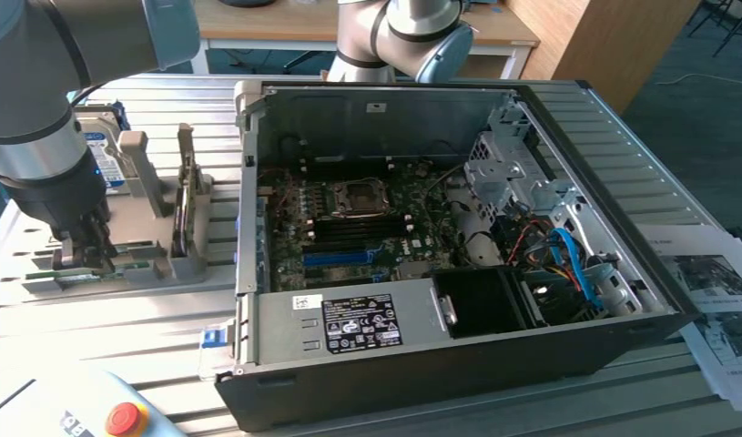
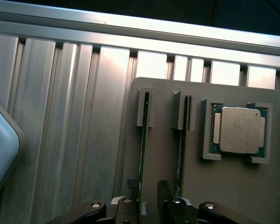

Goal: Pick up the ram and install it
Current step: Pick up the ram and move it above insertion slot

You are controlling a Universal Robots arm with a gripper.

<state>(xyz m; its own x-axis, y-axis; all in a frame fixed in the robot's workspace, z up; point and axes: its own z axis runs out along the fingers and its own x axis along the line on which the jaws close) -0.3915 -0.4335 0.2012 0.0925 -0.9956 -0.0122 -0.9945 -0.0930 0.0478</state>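
Note:
Two ram sticks stand on edge in slots of a grey holder (image 2: 224, 186). My gripper (image 2: 147, 205) is open and sits low over the ram (image 2: 143, 140); its fingers (image 2: 127, 207) stand on either side of that stick's edge without closing on it. The second stick (image 2: 183, 140) stands parallel beside it. In the exterior view my gripper (image 1: 86, 259) is down at the holder (image 1: 152, 269) on the exterior view's left, beside the open computer case (image 1: 443, 364). The blue expansion slot (image 1: 340, 258) lies on the motherboard inside the case.
A processor chip (image 2: 240, 130) rests in a pocket of the holder. A hard drive (image 1: 97, 137) stands behind the holder. A red stop button (image 1: 126, 417) sits at the front and papers (image 1: 711, 291) lie on the exterior view's right, all on the ribbed aluminium table (image 1: 127, 319).

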